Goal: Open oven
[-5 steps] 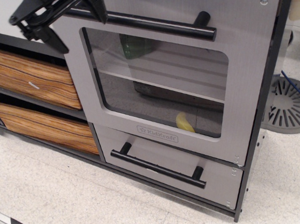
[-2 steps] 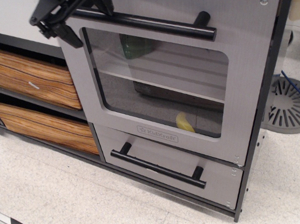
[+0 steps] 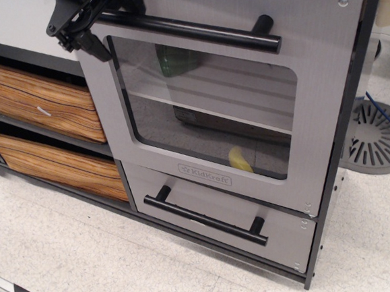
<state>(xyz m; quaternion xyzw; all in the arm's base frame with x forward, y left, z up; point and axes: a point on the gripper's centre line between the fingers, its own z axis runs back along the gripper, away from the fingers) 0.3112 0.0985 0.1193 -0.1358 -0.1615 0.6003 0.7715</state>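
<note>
The silver-grey oven [image 3: 314,109] fills the middle of the view. Its large door has a rounded clear window [image 3: 206,111], a KidKraft logo [image 3: 205,174] and a long black bar handle [image 3: 199,32] across the top. The door looks shut against the cabinet. A grey shelf [image 3: 213,114], a green thing [image 3: 178,58] and a yellow thing [image 3: 239,159] show through the window. My black gripper [image 3: 111,21] is at the top left, at the left end of the handle. Its fingers are apart, one below the bar's end [image 3: 94,44] and one above.
A short grey drawer [image 3: 283,237] with its own black bar handle [image 3: 210,216] sits under the oven door. Two brown wood-grain drawers [image 3: 36,97] stand to the left. A grey slotted disc [image 3: 376,135] lies on the floor at right. The speckled floor [image 3: 89,262] is in front.
My gripper has moved right and a little up, from beside the door's top left corner onto the left end of the handle. The door has not moved.
</note>
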